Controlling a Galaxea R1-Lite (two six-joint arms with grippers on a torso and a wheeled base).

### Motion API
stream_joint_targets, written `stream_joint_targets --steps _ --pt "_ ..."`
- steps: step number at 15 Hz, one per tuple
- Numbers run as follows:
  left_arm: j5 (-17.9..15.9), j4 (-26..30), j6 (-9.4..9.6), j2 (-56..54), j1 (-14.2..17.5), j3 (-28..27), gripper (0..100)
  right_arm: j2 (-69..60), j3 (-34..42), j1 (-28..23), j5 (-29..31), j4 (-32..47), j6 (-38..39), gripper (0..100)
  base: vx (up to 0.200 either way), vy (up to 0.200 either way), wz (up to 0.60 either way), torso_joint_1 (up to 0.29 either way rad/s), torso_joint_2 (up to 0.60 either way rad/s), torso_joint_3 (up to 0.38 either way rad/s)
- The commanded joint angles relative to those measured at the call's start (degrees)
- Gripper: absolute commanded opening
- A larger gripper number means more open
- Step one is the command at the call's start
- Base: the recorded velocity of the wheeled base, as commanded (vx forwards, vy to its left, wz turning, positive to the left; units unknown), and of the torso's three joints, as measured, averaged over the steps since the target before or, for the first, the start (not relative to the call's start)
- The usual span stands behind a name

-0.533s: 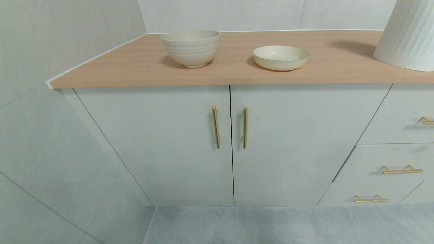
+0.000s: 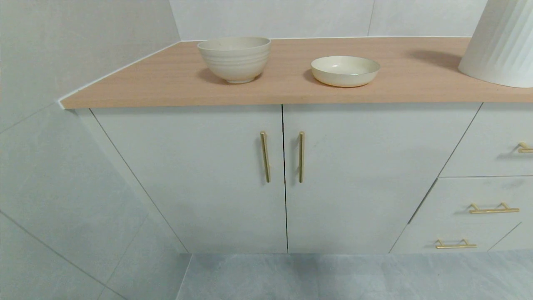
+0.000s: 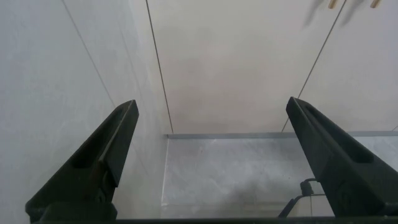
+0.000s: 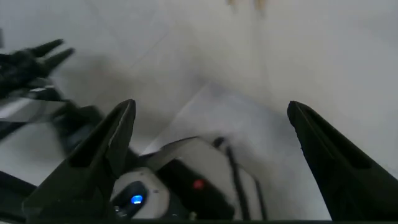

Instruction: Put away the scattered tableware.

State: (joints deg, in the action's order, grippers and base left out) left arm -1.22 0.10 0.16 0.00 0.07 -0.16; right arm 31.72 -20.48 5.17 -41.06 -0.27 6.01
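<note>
From the head view, two pieces of tableware sit on the wooden countertop (image 2: 166,83), well apart from each other. One is a deep bowl (image 2: 234,58) with a ribbed wall, standing upright toward the left corner. The other is a shallow dish (image 2: 344,71), also upright, to its right. A single white ribbed vessel (image 2: 499,41) stands at the far right of the counter, cut off by the edge of the view. Below the counter are two closed cabinet doors, a left door (image 2: 187,175) and a right door (image 2: 362,175). They meet at a thin seam, and each carries one vertical gold bar handle (image 2: 265,156) (image 2: 300,156) just beside that seam. Further right, three horizontal gold drawer handles (image 2: 525,147) (image 2: 494,208) (image 2: 455,244) show on the drawer fronts. Grey tiled floor (image 2: 333,275) runs along the foot of the cabinet, and a tiled wall (image 2: 62,166) closes the left side. In the left wrist view, the left gripper (image 3: 210,106) hangs low, facing the bottom of the cabinet and the floor. Its two dark fingers (image 3: 99,162) are spread wide with nothing between them. In the right wrist view, the right gripper (image 4: 210,104) is likewise low over the floor. Its two fingers (image 4: 329,155) are parted and hold nothing, and the background there is too blurred to make out.
</note>
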Motion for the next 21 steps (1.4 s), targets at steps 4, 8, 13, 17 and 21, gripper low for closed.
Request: stream_joint_targets --steps 4,8,13,17,21 --pt "0.0 0.0 0.02 0.0 0.0 0.0 100 50.5 -19.3 18.0 6.9 -20.6 0.3 100 0.000 0.000 0.00 0.000 0.00 0.000" --pt "0.0 0.0 0.02 0.0 0.0 0.0 100 63.2 -27.4 21.9 13.0 -29.2 0.8 100 0.000 0.000 0.00 0.000 0.00 0.000" --pt "0.0 0.0 0.02 0.0 0.0 0.0 100 74.6 -38.3 24.3 14.3 -30.4 2.7 100 0.000 0.000 0.00 0.000 0.00 0.000" --pt "0.0 0.0 0.02 0.0 0.0 0.0 100 78.9 -39.7 25.1 16.4 -42.0 10.2 100 0.000 0.000 0.00 0.000 0.00 0.000" --pt "0.0 0.0 0.02 0.0 0.0 0.0 100 80.9 -41.4 26.2 19.4 -44.7 13.7 100 0.000 0.000 0.00 0.000 0.00 0.000"
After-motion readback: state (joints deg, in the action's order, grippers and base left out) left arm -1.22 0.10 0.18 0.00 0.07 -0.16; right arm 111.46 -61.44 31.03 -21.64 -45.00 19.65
